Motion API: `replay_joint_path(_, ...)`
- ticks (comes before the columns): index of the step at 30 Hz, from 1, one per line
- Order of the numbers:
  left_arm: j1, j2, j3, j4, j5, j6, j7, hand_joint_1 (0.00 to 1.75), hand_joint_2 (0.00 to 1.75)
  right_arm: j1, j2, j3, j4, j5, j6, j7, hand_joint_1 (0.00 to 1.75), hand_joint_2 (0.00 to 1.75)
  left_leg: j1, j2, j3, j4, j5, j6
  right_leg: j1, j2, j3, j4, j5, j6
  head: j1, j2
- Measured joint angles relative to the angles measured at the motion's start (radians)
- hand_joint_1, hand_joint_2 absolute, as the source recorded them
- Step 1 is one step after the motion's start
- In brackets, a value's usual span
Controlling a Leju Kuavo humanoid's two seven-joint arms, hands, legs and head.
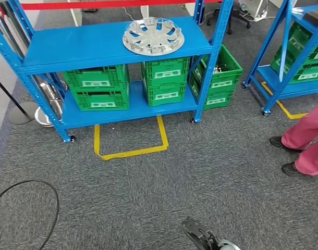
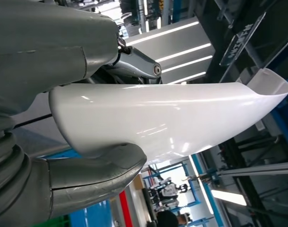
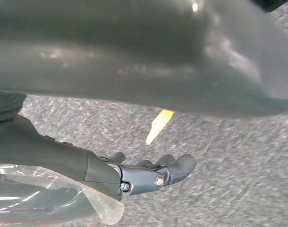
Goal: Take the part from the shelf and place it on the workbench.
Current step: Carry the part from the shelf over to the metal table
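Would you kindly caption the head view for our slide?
Silver wheel cover lying on the blue shelf above green crates, yellow floor marking in front.

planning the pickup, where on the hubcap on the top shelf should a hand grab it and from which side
Grip the hubcap at its near rim, coming from the shelf's open front. It lies flat and wide, so probably only the thin edge, close to the shelf's front lip, offers purchase.

One hubcap [image 1: 153, 36], several green crates [image 1: 98, 86], two blue shelves [image 1: 106, 47]
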Motion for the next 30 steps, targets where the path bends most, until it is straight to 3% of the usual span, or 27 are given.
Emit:
replay_joint_path(1, 0.003, 0.002, 0.002, -0.003, 0.0, 0.0, -0.001, 1.75, 1.75, 0.0, 0.002, 0.0, 0.001, 0.0, 0.001, 0.0, 0.0, 0.0, 0.0, -0.002, -0.008, 0.013, -0.023, -0.005, -0.002, -0.002, -0.01, -0.002, 0.014, -0.008, 0.0, 0.0)
replay_joint_path(2, 0.006, 0.004, 0.004, -0.004, 0.0, 0.0, -0.002, 1.75, 1.75, 0.001, 0.003, 0.0, 0.002, 0.0, 0.002, 0.001, 0.0, 0.0, 0.001, -0.003, -0.019, 0.044, -0.066, -0.01, -0.004, -0.005, -0.023, -0.002, 0.03, -0.016, -0.002, 0.0)
replay_joint_path(4, 0.009, 0.008, 0.008, -0.008, -0.001, 0.0, -0.002, 1.75, 1.75, 0.002, 0.005, -0.001, 0.003, 0.002, 0.002, 0.001, 0.0, 0.0, 0.004, -0.004, -0.046, 0.167, -0.178, -0.018, -0.004, -0.008, -0.056, 0.005, 0.058, -0.025, -0.005, 0.0)
replay_joint_path(5, 0.011, 0.008, 0.008, -0.009, -0.001, 0.0, -0.003, 1.75, 1.75, 0.003, 0.005, -0.001, 0.003, 0.004, 0.002, 0.001, 0.0, 0.0, 0.005, -0.004, -0.055, 0.236, -0.21, -0.022, -0.003, -0.009, -0.077, 0.011, 0.071, -0.026, -0.006, 0.0)
replay_joint_path(6, 0.015, 0.008, 0.009, -0.011, 0.0, 0.0, -0.003, 1.75, 1.75, 0.003, 0.006, -0.001, 0.003, 0.006, 0.002, 0.001, 0.0, 0.0, 0.006, -0.004, -0.055, 0.289, -0.217, -0.024, -0.003, -0.009, -0.099, 0.019, 0.082, -0.025, -0.006, 0.0)
replay_joint_path(7, 0.018, 0.008, 0.01, -0.013, 0.0, 0.0, -0.004, 1.75, 1.75, 0.003, 0.007, -0.001, 0.003, 0.009, 0.002, 0.001, 0.0, 0.0, 0.006, -0.004, -0.045, 0.314, -0.201, -0.026, -0.003, -0.01, -0.123, 0.029, 0.092, -0.024, -0.006, 0.0)
replay_joint_path(8, 0.02, 0.008, 0.011, -0.016, 0.0, -0.001, -0.004, 1.75, 1.75, 0.004, 0.007, -0.002, 0.003, 0.013, 0.002, 0.002, 0.0, 0.0, 0.007, -0.004, -0.018, 0.304, -0.173, -0.026, -0.003, -0.01, -0.146, 0.039, 0.102, -0.021, -0.006, 0.0)
replay_joint_path(9, 0.021, 0.008, 0.013, -0.019, 0.002, -0.001, -0.005, 1.75, 1.75, 0.004, 0.008, -0.003, 0.003, 0.015, 0.002, 0.003, 0.0, 0.0, 0.007, -0.004, 0.024, 0.259, -0.151, -0.026, -0.003, -0.01, -0.168, 0.05, 0.111, -0.019, -0.006, 0.0)
replay_joint_path(10, 0.021, 0.008, 0.015, -0.024, 0.004, -0.002, -0.005, 1.75, 1.75, 0.004, 0.008, -0.004, 0.003, 0.018, 0.002, 0.003, 0.0, 0.0, 0.007, -0.004, 0.075, 0.196, -0.15, -0.024, -0.003, -0.01, -0.186, 0.061, 0.119, -0.015, -0.006, 0.0)
replay_joint_path(12, 0.022, 0.008, 0.021, -0.034, 0.009, -0.005, -0.006, 1.75, 1.75, 0.004, 0.009, -0.008, 0.003, 0.023, 0.002, 0.004, 0.0, 0.0, 0.004, -0.005, 0.157, 0.073, -0.182, -0.014, 0.0, -0.008, -0.208, 0.074, 0.136, -0.007, -0.005, 0.0)
replay_joint_path(13, 0.022, 0.008, 0.023, -0.037, 0.011, -0.006, -0.006, 1.75, 1.75, 0.004, 0.009, -0.01, 0.004, 0.025, 0.002, 0.005, 0.0, 0.0, 0.002, -0.005, 0.171, 0.041, -0.195, -0.007, 0.001, -0.008, -0.213, 0.074, 0.145, -0.002, -0.004, 0.0)
replay_joint_path(15, 0.024, 0.008, 0.026, -0.04, 0.016, -0.008, -0.006, 1.75, 1.75, 0.005, 0.009, -0.013, 0.004, 0.028, 0.003, 0.006, 0.0, 0.0, 0.001, -0.003, 0.162, 0.025, -0.184, 0.009, 0.0, -0.006, -0.221, 0.069, 0.16, 0.01, -0.005, 0.0)
replay_joint_path(16, 0.024, 0.008, 0.027, -0.041, 0.019, -0.009, -0.007, 1.75, 1.75, 0.006, 0.009, -0.014, 0.005, 0.029, 0.003, 0.006, 0.0, 0.0, 0.003, -0.002, 0.151, 0.023, -0.172, 0.018, -0.001, -0.005, -0.232, 0.076, 0.146, 0.016, -0.005, 0.0)
replay_joint_path(17, 0.025, 0.007, 0.028, -0.042, 0.021, -0.01, -0.007, 1.75, 1.75, 0.007, 0.009, -0.015, 0.006, 0.029, 0.004, 0.006, 0.0, 0.0, 0.006, -0.001, 0.138, 0.021, -0.159, 0.026, -0.002, -0.004, -0.246, 0.1, 0.113, 0.021, -0.005, 0.0)
replay_joint_path(19, 0.026, 0.006, 0.031, -0.045, 0.025, -0.011, -0.01, 1.75, 1.75, 0.008, 0.01, -0.016, 0.008, 0.031, 0.006, 0.006, 0.0, 0.0, 0.008, 0.0, 0.107, 0.021, -0.132, 0.033, -0.007, -0.002, -0.284, 0.207, 0.013, 0.03, -0.002, 0.0)
replay_joint_path(20, 0.027, 0.006, 0.033, -0.046, 0.027, -0.012, -0.011, 1.75, 1.75, 0.008, 0.011, -0.018, 0.008, 0.032, 0.006, 0.006, 0.0, 0.0, 0.008, 0.0, 0.091, 0.021, -0.119, 0.033, -0.009, -0.002, -0.3, 0.276, -0.024, 0.034, -0.001, 0.0)
replay_joint_path(21, 0.028, 0.006, 0.034, -0.047, 0.028, -0.012, -0.011, 1.75, 1.75, 0.008, 0.011, -0.019, 0.008, 0.032, 0.005, 0.006, 0.0, 0.0, 0.008, 0.0, 0.075, 0.022, -0.107, 0.032, -0.01, -0.002, -0.308, 0.331, -0.034, 0.037, -0.001, 0.0)
replay_joint_path(22, 0.031, 0.006, 0.036, -0.047, 0.029, -0.012, -0.012, 1.75, 1.75, 0.008, 0.011, -0.019, 0.009, 0.033, 0.005, 0.006, 0.0, 0.0, 0.008, 0.0, 0.061, 0.022, -0.096, 0.029, -0.011, -0.002, -0.304, 0.362, -0.021, 0.039, -0.001, 0.0)
replay_joint_path(23, 0.034, 0.006, 0.038, -0.047, 0.029, -0.011, -0.012, 1.75, 1.75, 0.008, 0.011, -0.02, 0.01, 0.034, 0.005, 0.006, 0.0, 0.0, 0.008, 0.0, 0.048, 0.023, -0.086, 0.026, -0.012, -0.002, -0.281, 0.355, 0.006, 0.04, -0.001, 0.0)
replay_joint_path(24, 0.036, 0.006, 0.04, -0.048, 0.029, -0.01, -0.013, 1.75, 1.75, 0.008, 0.011, -0.02, 0.011, 0.036, 0.005, 0.006, 0.0, 0.0, 0.009, 0.0, 0.037, 0.024, -0.077, 0.022, -0.014, -0.002, -0.238, 0.31, 0.033, 0.039, -0.001, 0.0)
replay_joint_path(25, 0.037, 0.007, 0.043, -0.05, 0.029, -0.009, -0.015, 1.75, 1.75, 0.007, 0.011, -0.021, 0.011, 0.038, 0.005, 0.004, 0.0, 0.0, 0.008, 0.0, 0.028, 0.025, -0.069, 0.018, -0.015, -0.002, -0.179, 0.238, 0.041, 0.038, -0.001, 0.0)
replay_joint_path(27, 0.037, 0.008, 0.049, -0.057, 0.027, -0.005, -0.02, 1.75, 1.75, 0.005, 0.011, -0.021, 0.011, 0.045, 0.006, -0.001, 0.0, 0.0, 0.006, 0.001, 0.017, 0.028, -0.055, 0.007, -0.014, 0.0, -0.079, 0.097, 0.021, 0.031, -0.001, 0.0)
replay_joint_path(28, 0.037, 0.008, 0.052, -0.061, 0.027, -0.003, -0.022, 1.75, 1.75, 0.005, 0.011, -0.022, 0.011, 0.048, 0.006, -0.004, 0.0, 0.0, 0.005, 0.001, 0.015, 0.029, -0.048, 0.0, -0.013, 0.0, -0.059, 0.062, 0.007, 0.027, -0.001, 0.0)
replay_joint_path(30, 0.037, 0.01, 0.057, -0.066, 0.026, -0.001, -0.024, 1.75, 1.75, 0.007, 0.011, -0.021, 0.011, 0.052, 0.007, -0.008, 0.0, 0.0, 0.007, 0.001, 0.014, 0.027, -0.038, -0.012, -0.01, -0.001, -0.061, 0.049, 0.007, 0.013, -0.001, 0.0)
